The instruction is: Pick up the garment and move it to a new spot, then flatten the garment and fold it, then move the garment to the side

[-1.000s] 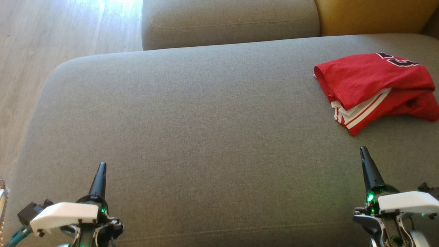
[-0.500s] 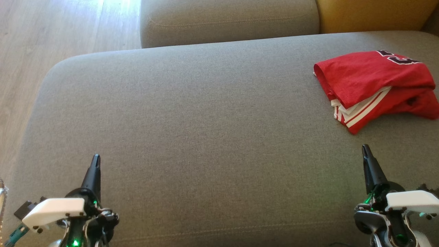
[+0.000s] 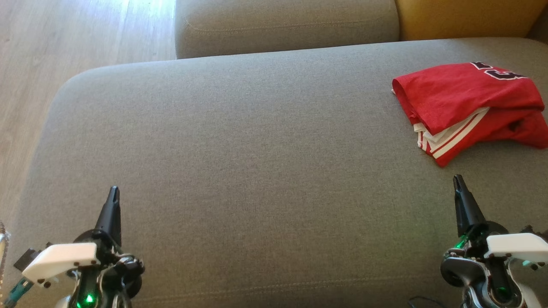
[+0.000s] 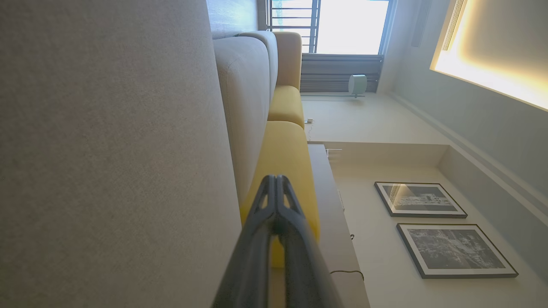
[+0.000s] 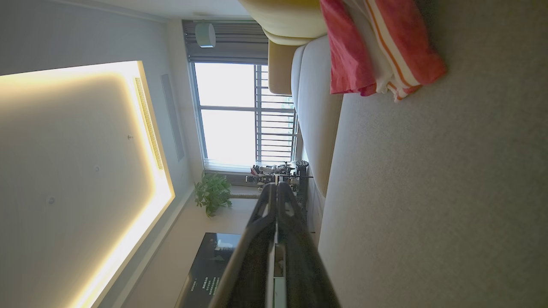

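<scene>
The left gripper [image 3: 114,191] at lower left and the right gripper [image 3: 458,179] at lower right are pointing upward, fingers pressed together, holding nothing. The red garment [image 3: 460,92] is lying upper right on the grey sofa [image 3: 257,149].

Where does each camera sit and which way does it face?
Head view: on the head, looking down at the grey sofa seat and red jersey; left gripper and right gripper below.
Left wrist view: on that wrist, facing along the sofa to a window; left gripper, shut.
Right wrist view: on that wrist, facing a window; right gripper, shut.
Shared: head and right wrist views both show the jersey.
</scene>
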### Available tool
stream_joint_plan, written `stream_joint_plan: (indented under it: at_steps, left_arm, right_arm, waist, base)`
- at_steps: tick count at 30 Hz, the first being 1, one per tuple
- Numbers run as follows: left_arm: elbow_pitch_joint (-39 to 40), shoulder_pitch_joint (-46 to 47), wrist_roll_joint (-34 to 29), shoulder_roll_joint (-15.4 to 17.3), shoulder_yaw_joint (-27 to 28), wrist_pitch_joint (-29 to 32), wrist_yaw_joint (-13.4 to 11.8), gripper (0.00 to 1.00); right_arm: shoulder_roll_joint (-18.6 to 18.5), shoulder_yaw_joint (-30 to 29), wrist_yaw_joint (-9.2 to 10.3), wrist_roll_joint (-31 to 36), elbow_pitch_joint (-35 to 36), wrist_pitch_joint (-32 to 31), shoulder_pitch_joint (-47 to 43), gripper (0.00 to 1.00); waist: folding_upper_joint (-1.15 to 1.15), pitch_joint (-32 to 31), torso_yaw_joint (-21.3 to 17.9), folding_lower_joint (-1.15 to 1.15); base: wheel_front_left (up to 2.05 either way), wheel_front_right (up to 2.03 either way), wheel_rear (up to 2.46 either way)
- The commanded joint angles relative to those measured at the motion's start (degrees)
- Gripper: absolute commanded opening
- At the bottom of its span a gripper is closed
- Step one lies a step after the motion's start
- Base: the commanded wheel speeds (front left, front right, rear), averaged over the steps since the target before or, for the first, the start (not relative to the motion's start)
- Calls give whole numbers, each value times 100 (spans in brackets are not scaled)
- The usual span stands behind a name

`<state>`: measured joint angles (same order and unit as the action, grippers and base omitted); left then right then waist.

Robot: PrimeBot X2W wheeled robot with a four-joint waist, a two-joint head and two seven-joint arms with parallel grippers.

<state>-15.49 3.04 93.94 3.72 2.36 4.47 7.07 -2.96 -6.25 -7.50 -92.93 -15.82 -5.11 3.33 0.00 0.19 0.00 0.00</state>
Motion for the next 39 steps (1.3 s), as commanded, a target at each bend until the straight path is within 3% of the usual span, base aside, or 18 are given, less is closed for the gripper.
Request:
stream_joint_plan:
  at_steps: [1, 39]
  left_arm:
    - [154, 297, 3, 72, 199, 28, 42, 0]
    - [150, 303, -64, 15, 280, 92, 42, 0]
  right_arm:
    - [-83, 97, 1, -27, 186, -37, 274, 0]
    - [-47, 46, 1, 15, 183, -78, 279, 0]
  waist:
    - [0, -1, 0, 0]
    - [0, -1, 0, 0]
  base:
    - [0, 0, 0]
    - [0, 0, 0]
